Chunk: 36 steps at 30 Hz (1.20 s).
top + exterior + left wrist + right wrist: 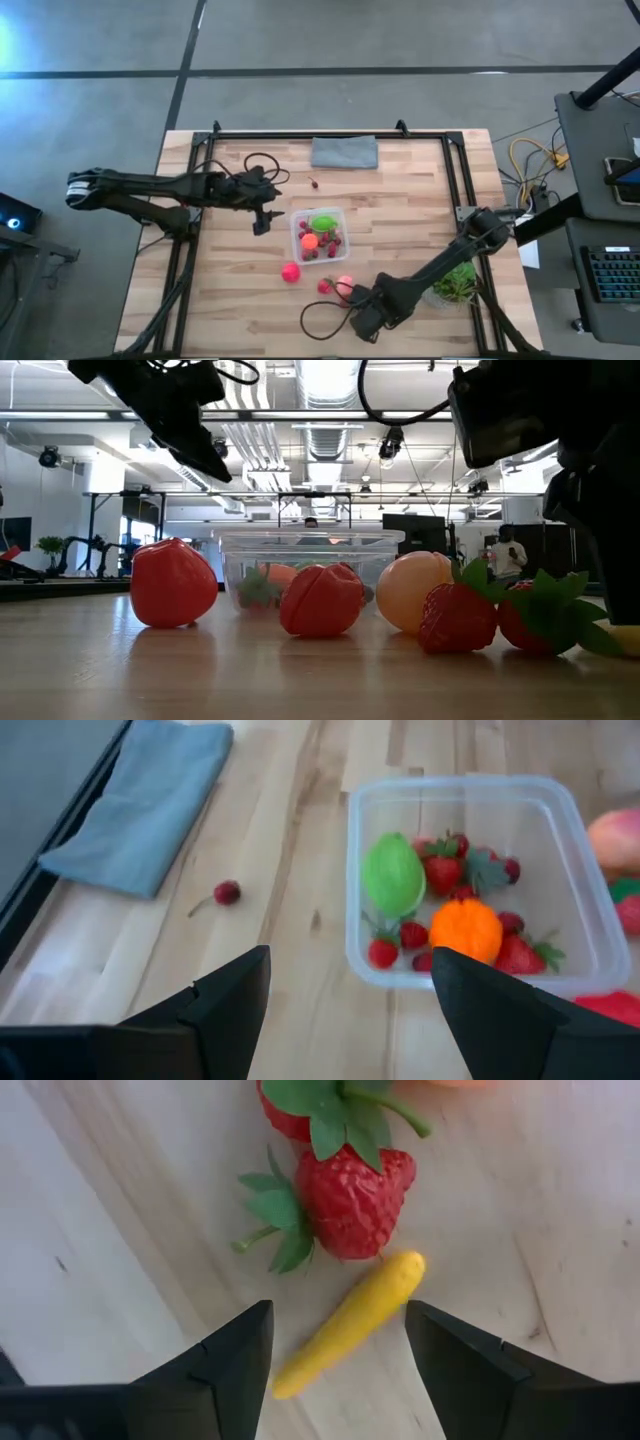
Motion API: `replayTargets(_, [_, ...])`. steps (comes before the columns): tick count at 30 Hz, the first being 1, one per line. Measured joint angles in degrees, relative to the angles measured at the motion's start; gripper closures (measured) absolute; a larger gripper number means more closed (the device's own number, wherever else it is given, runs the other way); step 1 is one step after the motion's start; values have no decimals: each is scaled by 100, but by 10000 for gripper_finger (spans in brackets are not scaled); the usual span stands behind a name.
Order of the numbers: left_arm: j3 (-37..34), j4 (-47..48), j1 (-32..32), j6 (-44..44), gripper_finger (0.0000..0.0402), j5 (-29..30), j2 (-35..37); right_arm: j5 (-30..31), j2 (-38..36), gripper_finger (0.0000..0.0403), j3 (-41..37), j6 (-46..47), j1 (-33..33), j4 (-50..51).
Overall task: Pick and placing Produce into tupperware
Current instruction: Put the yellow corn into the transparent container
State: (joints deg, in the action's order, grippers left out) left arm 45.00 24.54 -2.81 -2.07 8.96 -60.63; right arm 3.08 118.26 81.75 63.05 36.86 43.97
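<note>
The clear tupperware stands mid-table and holds a green ball, an orange ball and small strawberries. My left gripper hovers open just left of it, with nothing between its fingers. Near the front edge my right gripper points down, open. Its fingers stand on either side of a small yellow piece lying on the table, apart from it. Two strawberries lie just beyond. A pink ball, a red fruit and a peach ball rest on the table close by.
A grey folded cloth lies at the far edge, with a single cherry on the wood in front of it. A leafy green plant stands at the right, beside my right arm. A black frame borders the table.
</note>
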Motion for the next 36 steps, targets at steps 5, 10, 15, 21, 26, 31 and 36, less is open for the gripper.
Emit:
replayTargets(5, [-25, 183, -36, -44, 139, 14, 55, -5, 1, 181, 48, -48, 0, 237])
replayTargets(10, [-12, 132, -56, -57, 139, 15, -7, -11, -47, 208, -22, 2, -2, 383])
replayTargets(15, [-14, 98, -56, -63, 139, 15, -51, -49, -64, 253, -77, -84, -2, 434])
replayTargets(21, [-14, 120, -56, -76, 139, 40, -56, -45, -79, 290, -135, -151, -2, 432])
replayTargets(26, [-14, 139, -56, -198, 139, 56, -56, -50, -117, 314, -144, -24, -2, 506])
replayTargets(31, [-14, 135, -56, -225, 139, 56, -56, -93, -232, 339, -163, -46, 0, 581])
replayTargets(36, [-14, 132, -56, -225, 139, 56, -56, 130, -549, 355, -173, 144, 0, 740])
